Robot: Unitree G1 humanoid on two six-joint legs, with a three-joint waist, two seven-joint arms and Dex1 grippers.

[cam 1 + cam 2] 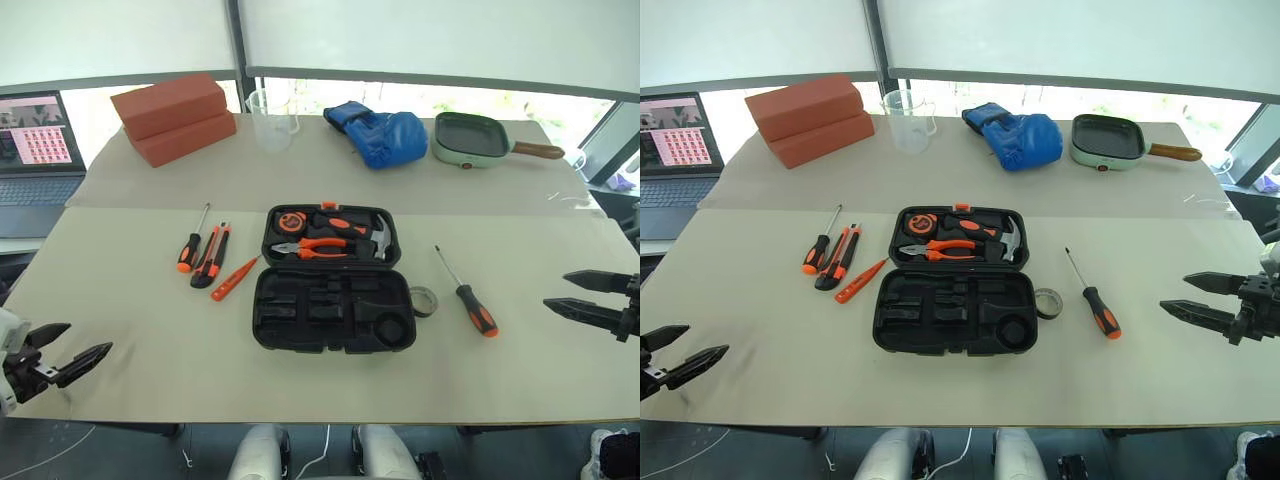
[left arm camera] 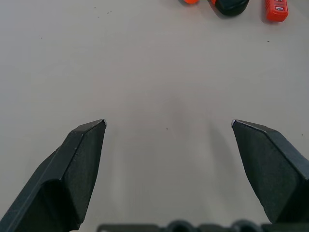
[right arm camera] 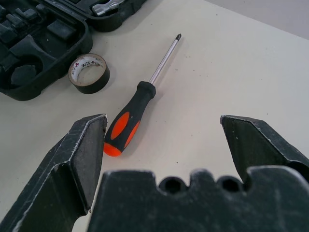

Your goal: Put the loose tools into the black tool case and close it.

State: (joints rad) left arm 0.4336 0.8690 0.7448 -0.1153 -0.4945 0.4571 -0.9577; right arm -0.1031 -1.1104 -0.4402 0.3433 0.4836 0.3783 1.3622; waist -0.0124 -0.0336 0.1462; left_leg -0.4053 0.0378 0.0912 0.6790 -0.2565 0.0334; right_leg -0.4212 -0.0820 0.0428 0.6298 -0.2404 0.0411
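- The black tool case (image 1: pixel 333 291) lies open in the middle of the table (image 1: pixel 130 330), with its far half holding orange-handled pliers (image 1: pixel 312 248), a hammer (image 1: pixel 372 240) and a tape measure (image 1: pixel 290 221); the near half's recesses are bare.
- A small black tape roll (image 1: pixel 424 300) sits touching or just beside the case's right edge.
- A little further right lies one orange-and-black screwdriver (image 1: pixel 466 296), its tip pointing away from the robot.
- To the left of the case lie a slim orange tester screwdriver (image 1: pixel 235 278), an orange-black utility knife (image 1: pixel 211 256) and a second screwdriver (image 1: pixel 191 242), close together in a row.
- The left hand (image 1: pixel 68 352) hovers over the table's near left corner, fingers spread wide, holding nothing.
- The right hand (image 1: pixel 565 292) hangs at the table's right edge, right of the lone screwdriver, fingers also wide apart and empty.
- At the far side stand orange blocks (image 1: pixel 175 118), a clear measuring cup (image 1: pixel 270 118), a blue glove (image 1: pixel 378 133) and a green square pan (image 1: pixel 472 140).
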